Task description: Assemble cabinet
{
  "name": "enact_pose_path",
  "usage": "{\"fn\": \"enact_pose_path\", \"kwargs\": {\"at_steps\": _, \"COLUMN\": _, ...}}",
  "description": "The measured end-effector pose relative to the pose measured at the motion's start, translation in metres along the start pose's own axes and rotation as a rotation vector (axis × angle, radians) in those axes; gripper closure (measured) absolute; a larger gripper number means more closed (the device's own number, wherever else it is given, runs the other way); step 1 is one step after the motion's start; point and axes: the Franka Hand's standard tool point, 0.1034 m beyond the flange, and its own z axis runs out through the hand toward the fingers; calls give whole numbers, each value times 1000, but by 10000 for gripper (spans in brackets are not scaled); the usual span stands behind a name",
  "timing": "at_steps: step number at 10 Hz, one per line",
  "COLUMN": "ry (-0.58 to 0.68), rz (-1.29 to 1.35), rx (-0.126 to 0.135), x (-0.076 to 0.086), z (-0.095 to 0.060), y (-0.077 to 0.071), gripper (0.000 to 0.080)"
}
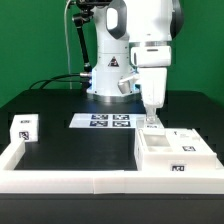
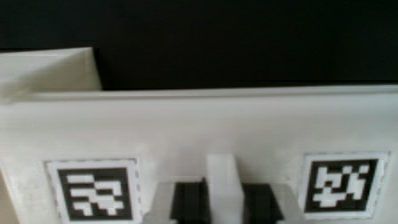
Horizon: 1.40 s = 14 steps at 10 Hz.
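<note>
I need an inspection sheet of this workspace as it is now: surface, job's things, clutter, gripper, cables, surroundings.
Surface: black table; low white wall along its near edge and the exterior view's left.
Job's things: cabinet at the exterior view's right, with tags; small tagged part at the left, apart from it.
Clutter: nothing seen; only the marker board.
Gripper: gripper low at the cabinet's far edge; fingers on either side of a white ridge; it is clamped.
Cables: black cables at the rear.
Surroundings: green wall.
</note>
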Motion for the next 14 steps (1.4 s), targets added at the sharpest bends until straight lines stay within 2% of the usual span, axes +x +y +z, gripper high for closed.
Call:
{"fn": "enact_pose_path", "kwargs": {"at_steps": 3, "ry": -11, "rz": -1, "rx": 12, "x": -1, "z": 0, "y": 8, "gripper": 731}}
{"fn": "enact_pose_path", "kwargs": {"at_steps": 8, "ry": -9, "rz": -3, "rx": 13, "x": -2, "z": 1, "y": 7, "gripper": 731}}
{"fn": "enact_pose_path", "kwargs": {"at_steps": 9, "ry": -19, "rz": -29, "rx": 26, "x": -4, "z": 1, "y": 11, "gripper": 731}}
{"fn": "enact_pose_path", "kwargs": {"at_steps": 11, "ry": -38, "rz": -65, "rx": 47, "x": -6, "z": 0, "y": 36, "gripper": 731}}
{"fn": "enact_pose_path", "kwargs": {"at_steps": 14, "ry": -41, "rz": -63, "rx": 43, "x": -4, "z": 1, "y": 61, "gripper": 731}}
